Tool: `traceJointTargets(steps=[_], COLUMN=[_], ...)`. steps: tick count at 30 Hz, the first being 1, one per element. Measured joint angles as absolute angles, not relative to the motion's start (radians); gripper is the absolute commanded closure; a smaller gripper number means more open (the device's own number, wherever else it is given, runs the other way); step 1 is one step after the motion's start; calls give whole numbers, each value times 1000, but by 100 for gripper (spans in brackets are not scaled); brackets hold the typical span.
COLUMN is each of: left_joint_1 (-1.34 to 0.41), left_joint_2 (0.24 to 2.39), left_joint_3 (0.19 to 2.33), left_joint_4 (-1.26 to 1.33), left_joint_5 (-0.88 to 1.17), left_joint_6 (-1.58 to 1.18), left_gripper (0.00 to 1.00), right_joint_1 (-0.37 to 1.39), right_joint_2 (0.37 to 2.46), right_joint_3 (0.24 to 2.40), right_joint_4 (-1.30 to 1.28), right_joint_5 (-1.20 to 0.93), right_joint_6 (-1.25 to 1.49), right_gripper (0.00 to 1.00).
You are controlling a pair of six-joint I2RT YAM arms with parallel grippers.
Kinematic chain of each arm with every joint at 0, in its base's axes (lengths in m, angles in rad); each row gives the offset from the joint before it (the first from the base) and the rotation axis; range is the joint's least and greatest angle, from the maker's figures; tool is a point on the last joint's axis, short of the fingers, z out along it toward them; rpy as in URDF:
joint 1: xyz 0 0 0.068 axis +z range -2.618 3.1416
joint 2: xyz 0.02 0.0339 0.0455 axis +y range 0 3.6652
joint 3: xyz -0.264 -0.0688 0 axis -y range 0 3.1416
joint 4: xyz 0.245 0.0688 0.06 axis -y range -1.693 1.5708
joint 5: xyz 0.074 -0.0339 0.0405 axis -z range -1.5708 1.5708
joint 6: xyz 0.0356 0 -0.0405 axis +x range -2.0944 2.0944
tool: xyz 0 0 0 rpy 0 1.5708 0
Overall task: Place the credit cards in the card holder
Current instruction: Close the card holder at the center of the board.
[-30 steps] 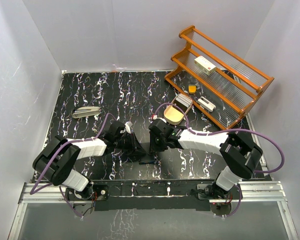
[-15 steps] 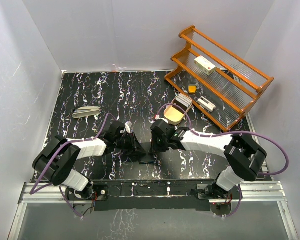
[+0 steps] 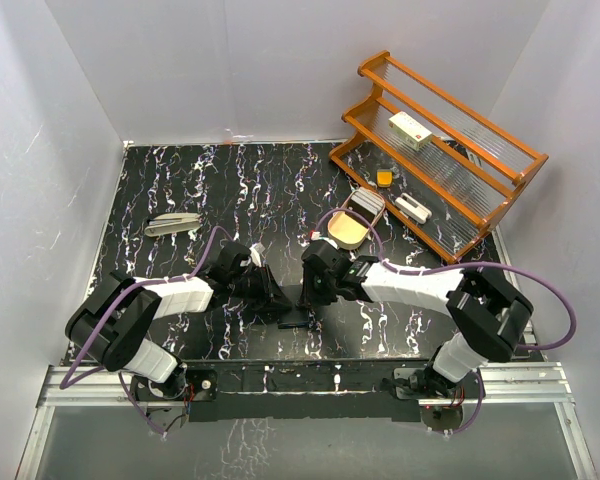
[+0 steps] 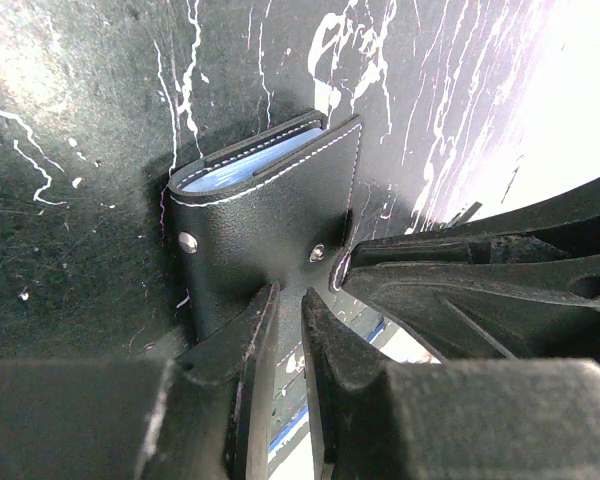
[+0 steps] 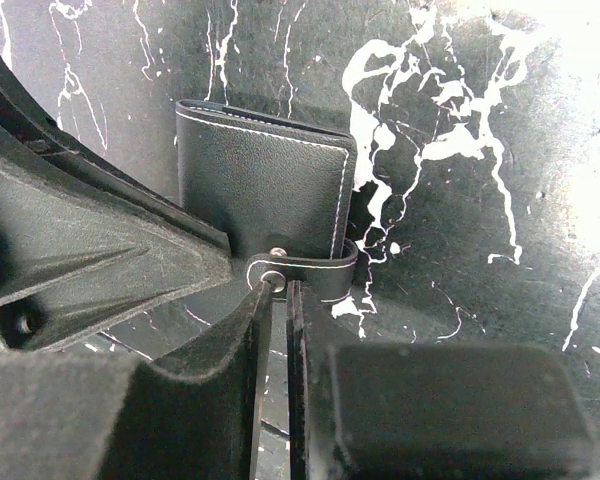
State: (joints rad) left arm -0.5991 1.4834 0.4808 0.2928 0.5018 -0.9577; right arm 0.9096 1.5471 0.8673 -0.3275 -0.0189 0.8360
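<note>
My left jaws: clamp the card holder (image 4: 265,215), steadying it.
My right jaws: pinch its snap strap (image 5: 305,268), probably to fasten it over the credit cards (image 4: 270,158).

The holder's (image 4: 265,215) near edge vanishes behind the left fingers (image 4: 242,350). The cards (image 4: 260,158) inside it show only a pale sliver, count anybody's guess. From above, it's nearly buried, too small to read.

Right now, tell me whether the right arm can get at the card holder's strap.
Likely yes: the right gripper pinches the strap, nothing between, while the left gripper holds the card holder.
</note>
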Motion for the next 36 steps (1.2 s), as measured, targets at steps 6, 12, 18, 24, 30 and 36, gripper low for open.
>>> traceJointTargets(steps=[6, 12, 18, 24, 30, 36], left_joint_1=[-600, -600, -600, -600, -599, -598], left_joint_2=[1483, 1483, 1485, 1487, 1492, 1498], left_joint_3=[480, 477, 477, 477, 476, 472], left_joint_4=[299, 304, 307, 310, 317, 335], left_joint_5=[502, 503, 505, 507, 511, 517], left_joint_6=[-962, -962, -962, -962, -962, -962], left_gripper=[85, 85, 84, 84, 84, 84], right_joint_1=[910, 910, 910, 910, 910, 910], right_joint_2=[1563, 1579, 1584, 1594, 1612, 1636], right_joint_3=[867, 867, 870, 883, 912, 949], right_joint_4=[-311, -304, -302, -310, -344, -393], right_joint_5=[-23, -26, -26, -27, -29, -27], right_joint_6=[837, 837, 837, 836, 832, 832], right_gripper=[91, 91, 92, 93, 93, 95])
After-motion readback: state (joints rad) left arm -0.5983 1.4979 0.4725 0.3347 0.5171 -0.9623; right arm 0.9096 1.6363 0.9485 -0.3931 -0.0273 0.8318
